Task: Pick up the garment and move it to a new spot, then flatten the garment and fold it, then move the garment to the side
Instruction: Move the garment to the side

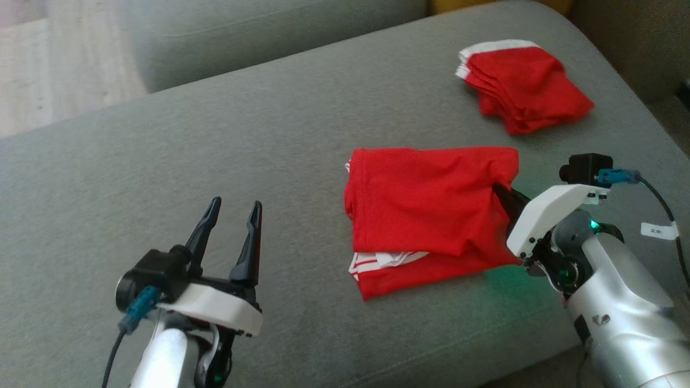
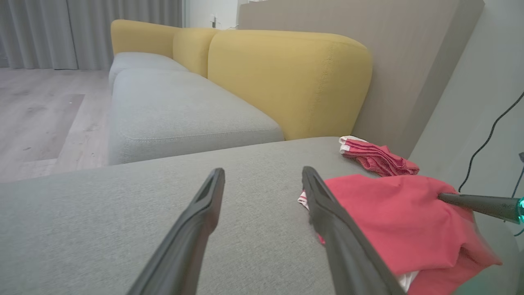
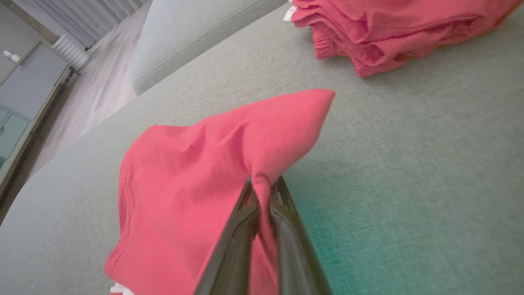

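Left gripper [image 1: 236,202] hovers low over the grey seat [image 1: 215,134], its two fingers spread wide with nothing between them.

To its right, the red garment [image 1: 426,205] lies folded on the seat, right of centre. It is a little wider across than deep, so its long axis runs left to right. White-striped trim pokes out from under the top layer at the near left corner, facing the robot's left.

At the garment's right edge, the right gripper [image 1: 498,188] is clamped on the top layer, with its fingertips buried in the cloth. Far right and further back, well apart, sits a pile [image 1: 520,86] of folded red cloth with white edging.

A white tag [image 1: 659,230] on the right arm's cable [image 1: 660,199] carries a short label.

The left wrist view looks between the left gripper's [image 2: 263,172] fingers. It adds a yellow backrest [image 2: 286,78], wood floor [image 2: 37,119] and grey curtains [image 2: 61,32]. The garment [image 2: 393,217] is at the right in that view, the pile [image 2: 376,157] lies beyond it, and the right gripper [image 2: 440,196] enters from the right edge.

The right wrist view shows the grip itself. The right gripper's [image 3: 264,182] fingers pinch a bunched fold, and the garment [image 3: 196,180] rises from the seat to a peak there. The pile [image 3: 389,32] is at the top of that view and a pale cabinet [image 3: 24,82] is at the far left.
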`<state>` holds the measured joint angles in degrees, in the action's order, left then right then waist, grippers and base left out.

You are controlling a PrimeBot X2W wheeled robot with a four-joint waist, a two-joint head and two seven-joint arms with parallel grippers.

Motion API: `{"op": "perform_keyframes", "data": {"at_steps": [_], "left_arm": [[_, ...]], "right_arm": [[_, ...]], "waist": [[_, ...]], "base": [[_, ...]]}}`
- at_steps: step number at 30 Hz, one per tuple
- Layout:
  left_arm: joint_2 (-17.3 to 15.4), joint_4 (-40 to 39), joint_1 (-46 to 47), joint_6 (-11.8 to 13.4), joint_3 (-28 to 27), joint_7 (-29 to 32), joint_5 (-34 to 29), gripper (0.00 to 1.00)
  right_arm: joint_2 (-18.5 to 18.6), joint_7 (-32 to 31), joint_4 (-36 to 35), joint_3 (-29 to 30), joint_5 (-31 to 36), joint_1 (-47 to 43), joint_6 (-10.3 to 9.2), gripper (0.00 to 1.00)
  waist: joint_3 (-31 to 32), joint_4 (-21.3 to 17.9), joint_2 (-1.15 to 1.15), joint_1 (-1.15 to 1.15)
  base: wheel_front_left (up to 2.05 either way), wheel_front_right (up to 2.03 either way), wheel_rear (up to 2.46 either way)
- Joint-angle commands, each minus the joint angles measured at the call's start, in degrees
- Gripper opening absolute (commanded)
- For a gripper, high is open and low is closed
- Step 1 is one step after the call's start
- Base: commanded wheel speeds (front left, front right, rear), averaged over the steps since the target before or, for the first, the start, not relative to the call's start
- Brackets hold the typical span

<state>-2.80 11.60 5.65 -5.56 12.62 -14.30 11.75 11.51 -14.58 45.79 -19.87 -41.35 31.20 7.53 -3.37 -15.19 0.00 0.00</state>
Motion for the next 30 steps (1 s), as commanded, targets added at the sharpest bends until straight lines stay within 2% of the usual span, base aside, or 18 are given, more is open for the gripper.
{"op": "perform_keyframes", "data": {"at_steps": [1, 8, 12, 20, 30], "left_arm": [[-0.1, -1.5, 3.1, -0.1, -1.4, -0.7, -0.1, 1.0], [-0.1, -1.6, 4.2, 0.0, -1.2, -0.7, -0.4, 1.0], [-0.2, -1.9, 5.2, -0.1, -1.4, -0.7, -1.1, 1.0], [-1.0, -1.2, 9.1, -0.6, -0.1, -0.7, -2.1, 1.0], [-2.4, -1.1, 12.8, -0.9, 0.0, -0.7, -2.7, 1.0]], "right_arm": [[0.0, 0.7, -2.4, -0.6, -0.5, 2.2, -0.04, 0.0], [0.7, 1.8, -5.5, -1.1, -0.8, 2.1, -0.04, 0.0], [3.3, 1.6, -8.5, -2.8, -0.5, 4.9, -0.04, 0.0], [13.4, -1.1, -14.1, -9.2, -1.3, 16.0, -0.04, 0.0], [25.3, -4.9, -8.7, -9.9, -2.1, 27.3, -0.04, 0.0]], "waist": [[-1.0, -2.0, 0.0, 0.0], [-2.3, -2.0, 0.0, 0.0], [-5.2, -0.1, 0.0, 0.0], [-14.9, 5.7, 0.0, 0.0], [-23.0, 9.4, 0.0, 0.0]], "base": [[0.0, 0.0, 0.0], [0.0, 0.0, 0.0], [0.0, 0.0, 0.0], [0.0, 0.0, 0.0], [0.0, 0.0, 0.0]]}}
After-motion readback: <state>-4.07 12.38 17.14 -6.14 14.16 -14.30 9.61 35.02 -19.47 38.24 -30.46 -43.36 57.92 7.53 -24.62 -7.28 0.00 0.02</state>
